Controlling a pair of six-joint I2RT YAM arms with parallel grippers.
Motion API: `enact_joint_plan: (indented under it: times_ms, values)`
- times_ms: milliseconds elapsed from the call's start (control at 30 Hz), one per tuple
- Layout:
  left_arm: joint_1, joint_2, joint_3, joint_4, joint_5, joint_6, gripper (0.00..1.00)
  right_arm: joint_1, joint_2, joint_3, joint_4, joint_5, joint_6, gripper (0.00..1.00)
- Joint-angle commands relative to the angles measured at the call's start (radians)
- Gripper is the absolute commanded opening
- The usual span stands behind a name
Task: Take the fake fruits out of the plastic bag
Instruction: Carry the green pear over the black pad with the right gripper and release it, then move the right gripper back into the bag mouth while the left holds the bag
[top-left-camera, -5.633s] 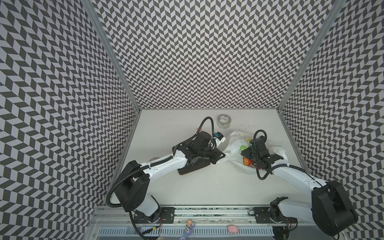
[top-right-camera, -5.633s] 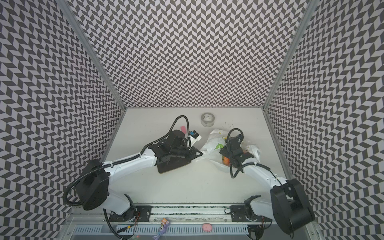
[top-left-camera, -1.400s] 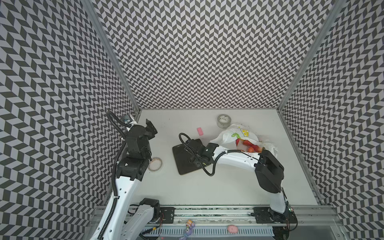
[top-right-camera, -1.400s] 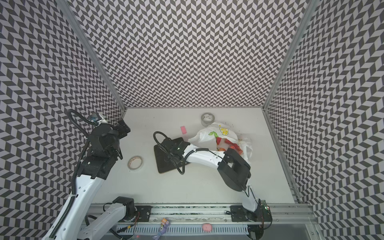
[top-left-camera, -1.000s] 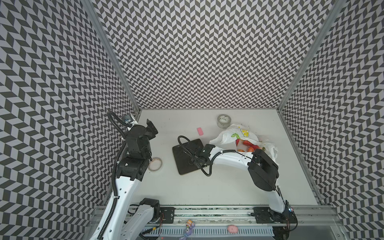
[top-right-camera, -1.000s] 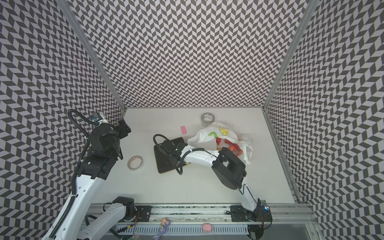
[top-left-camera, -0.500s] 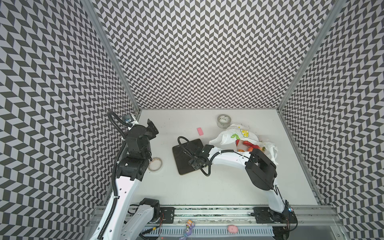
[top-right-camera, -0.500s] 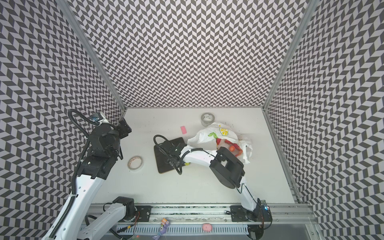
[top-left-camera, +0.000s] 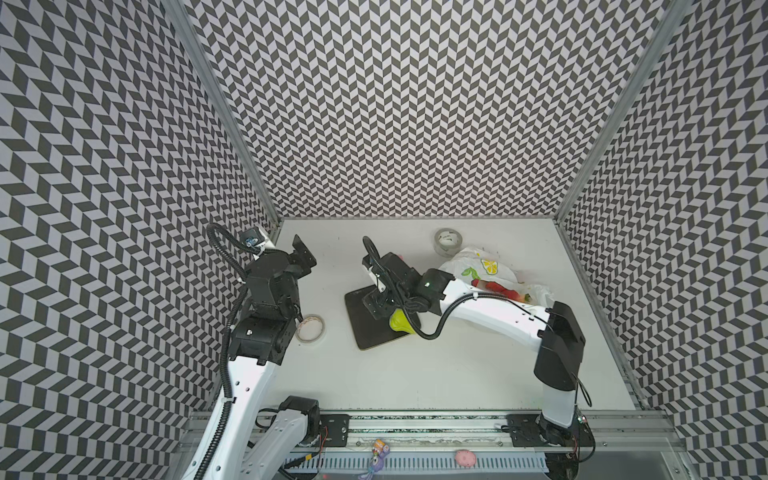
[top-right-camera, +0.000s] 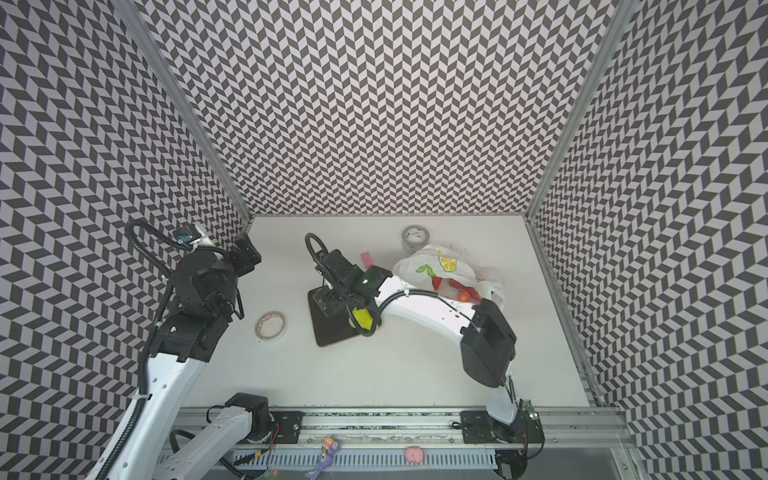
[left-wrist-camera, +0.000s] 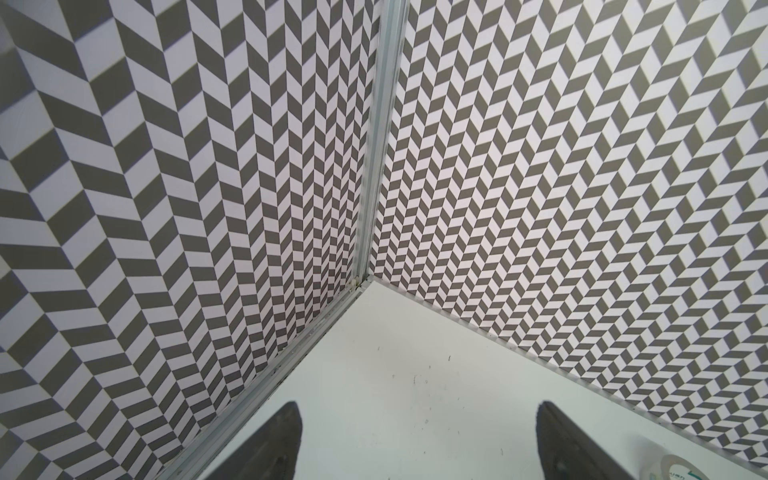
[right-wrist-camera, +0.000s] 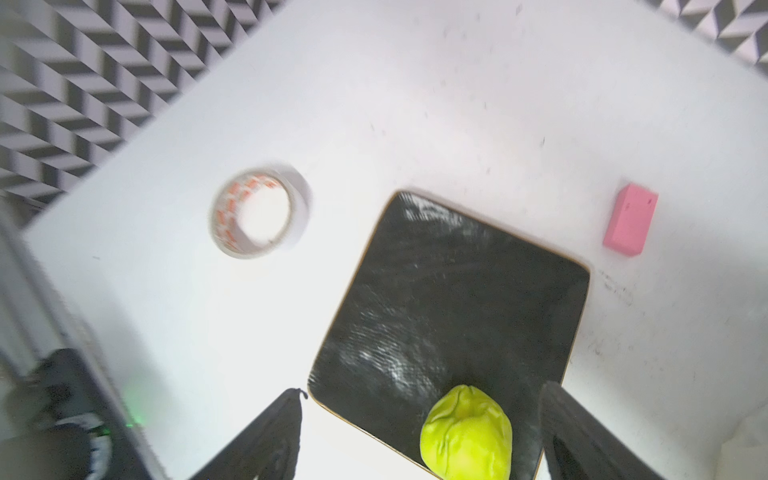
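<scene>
Right wrist view is smeared, so the print on the white tape roll (right-wrist-camera: 259, 212) can't be read. The green pear (right-wrist-camera: 467, 432) runs off the edge there, and the right gripper (right-wrist-camera: 419, 392) has its fingers (right-wrist-camera: 274, 436) cut off too. In both top views a cable (top-left-camera: 432, 337) and that gripper cover part of the pear and the black mat (top-left-camera: 368, 328). The plastic bag (top-left-camera: 469, 259) hides most of the other fake fruits (top-left-camera: 494, 286), maybe three red ones showing. Left wrist view clips the left gripper (left-wrist-camera: 417, 406) and a grey tape roll (left-wrist-camera: 665, 467).
</scene>
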Motion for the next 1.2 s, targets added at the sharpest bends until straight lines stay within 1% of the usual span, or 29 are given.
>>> enact_joint_plan:
  times_ms: [0, 67, 133, 200, 267, 300, 433, 533, 633, 733, 800, 900, 1000, 1100, 1167]
  values:
    - [-0.005, -0.004, 0.052, 0.030, 0.011, -0.017, 0.88, 0.000, -0.110, 0.044, 0.020, -0.029, -0.007, 0.87]
    - [-0.011, 0.010, 0.060, 0.043, 0.067, -0.013, 0.88, -0.001, -0.194, 0.025, 0.008, 0.028, 0.021, 0.86]
    - [-0.016, 0.028, 0.065, 0.057, 0.148, -0.014, 0.88, -0.001, -0.290, -0.032, -0.001, 0.105, 0.054, 0.84]
    - [-0.031, 0.056, 0.074, 0.064, 0.231, -0.030, 0.87, -0.014, -0.385, -0.088, -0.040, 0.161, 0.106, 0.82]
    - [-0.067, 0.091, 0.082, 0.084, 0.340, -0.036, 0.85, -0.038, -0.492, -0.160, -0.096, 0.195, 0.188, 0.78]
    - [-0.089, 0.107, 0.085, 0.091, 0.375, -0.038, 0.85, -0.048, -0.534, -0.196, -0.116, 0.206, 0.226, 0.76]
    - [-0.242, 0.190, 0.096, 0.129, 0.490, -0.018, 0.85, -0.117, -0.678, -0.355, -0.207, 0.200, 0.415, 0.62]
    - [-0.365, 0.270, 0.103, 0.146, 0.566, -0.005, 0.88, -0.167, -0.739, -0.472, -0.221, 0.182, 0.541, 0.53]
    - [-0.476, 0.353, 0.107, 0.162, 0.627, 0.005, 0.91, -0.220, -0.770, -0.559, -0.196, 0.195, 0.627, 0.51]
    - [-0.566, 0.441, 0.130, 0.145, 0.672, 0.033, 0.93, -0.288, -0.776, -0.617, -0.165, 0.219, 0.647, 0.50]
    - [-0.603, 0.494, 0.157, 0.112, 0.694, 0.065, 0.93, -0.341, -0.771, -0.654, -0.150, 0.220, 0.643, 0.50]
    - [-0.622, 0.551, 0.200, 0.046, 0.726, 0.107, 0.93, -0.415, -0.766, -0.717, -0.106, 0.183, 0.612, 0.49]
    - [-0.641, 0.583, 0.210, 0.009, 0.742, 0.168, 0.94, -0.457, -0.763, -0.767, -0.063, 0.145, 0.589, 0.49]
    - [-0.667, 0.633, 0.229, -0.035, 0.658, 0.219, 0.95, -0.480, -0.770, -0.806, -0.032, 0.111, 0.584, 0.49]
    - [-0.670, 0.679, 0.258, -0.061, 0.577, 0.222, 0.95, -0.487, -0.777, -0.831, -0.015, 0.095, 0.587, 0.49]
